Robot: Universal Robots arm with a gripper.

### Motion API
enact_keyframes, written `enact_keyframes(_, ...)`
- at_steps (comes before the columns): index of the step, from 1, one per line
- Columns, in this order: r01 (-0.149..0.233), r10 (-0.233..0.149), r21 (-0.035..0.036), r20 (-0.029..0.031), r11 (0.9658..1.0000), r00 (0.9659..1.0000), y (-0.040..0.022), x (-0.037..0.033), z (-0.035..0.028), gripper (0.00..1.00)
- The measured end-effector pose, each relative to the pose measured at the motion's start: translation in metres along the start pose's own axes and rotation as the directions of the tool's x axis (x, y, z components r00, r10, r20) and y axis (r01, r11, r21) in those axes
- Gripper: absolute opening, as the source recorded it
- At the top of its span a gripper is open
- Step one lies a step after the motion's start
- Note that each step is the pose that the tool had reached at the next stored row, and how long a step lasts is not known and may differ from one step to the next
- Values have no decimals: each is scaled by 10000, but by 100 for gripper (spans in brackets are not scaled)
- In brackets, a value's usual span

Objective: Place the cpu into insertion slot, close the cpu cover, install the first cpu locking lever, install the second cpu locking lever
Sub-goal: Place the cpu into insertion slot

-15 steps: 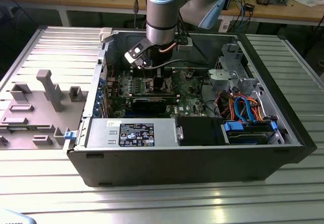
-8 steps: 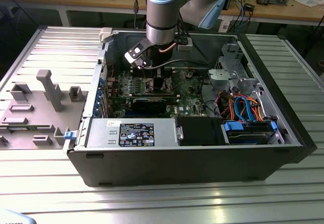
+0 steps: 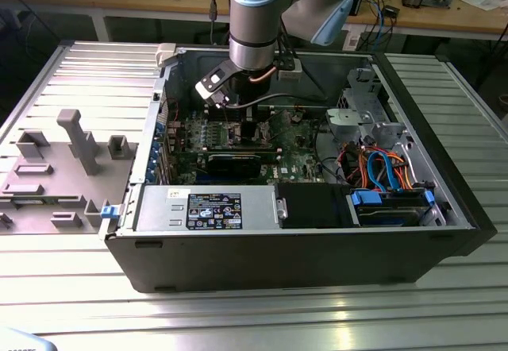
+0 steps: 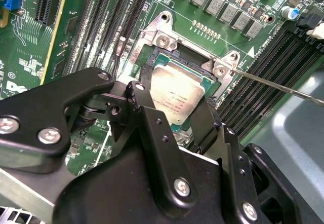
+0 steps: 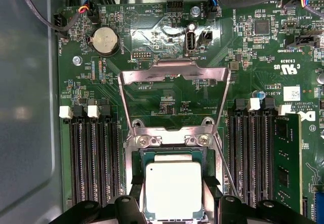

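Blocking much of the insertion slot (image 4: 174, 57) in both wrist views: the gripper (image 4: 175, 100) body and its black linkage. Fingers are pressed against two opposite edges of the cpu (image 5: 173, 189), pinching it directly over the slot with its metal top up. Cannot tell whether the chip is seated or sits a little above the contacts; its near edge is hidden behind the linkage. cpu cover (image 5: 172, 71) stands open on its hinge, clear of the slot. One thin locking lever (image 4: 278, 86) runs out sideways from a socket corner. Memory slots (image 5: 91, 158) flank the socket; a coin battery (image 5: 105, 40) lies beyond the cover. Exterior view: arm (image 3: 254, 17) reaches into the open computer case (image 3: 278, 256) on the counter (image 3: 238, 319), its wrist hiding the socket. Power-supply box (image 3: 206, 208) sits at the near wall.
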State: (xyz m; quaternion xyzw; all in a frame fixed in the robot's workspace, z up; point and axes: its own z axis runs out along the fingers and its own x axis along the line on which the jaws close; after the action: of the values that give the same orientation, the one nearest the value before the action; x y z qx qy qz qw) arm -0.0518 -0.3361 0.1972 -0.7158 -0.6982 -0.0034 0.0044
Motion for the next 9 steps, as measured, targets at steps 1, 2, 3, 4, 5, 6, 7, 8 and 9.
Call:
enact_keyframes(1, 0, 0, 0, 1, 10000, 10000, 0, 0, 0, 54)
enact_keyframes(2, 0, 0, 1, 2, 10000, 10000, 0, 0, 0, 54)
enact_keyframes(3, 0, 0, 1, 2, 10000, 10000, 0, 0, 0, 54)
enact_keyframes(4, 0, 0, 0, 4, 10000, 10000, 0, 0, 0, 54)
enact_keyframes(5, -1, 1, 0, 4, 10000, 10000, 0, 0, 0, 54)
enact_keyframes(6, -1, 1, -2, -3, 10000, 10000, 0, 1, 2, 56)
enact_keyframes(7, -1, 1, -3, -2, 10000, 10000, 0, 1, 2, 56)
enact_keyframes(8, -1, 1, -3, 1, 10000, 10000, 0, 1, 2, 62)
enact_keyframes(9, -1, 1, -1, 4, 10000, 10000, 0, 0, 0, 62)
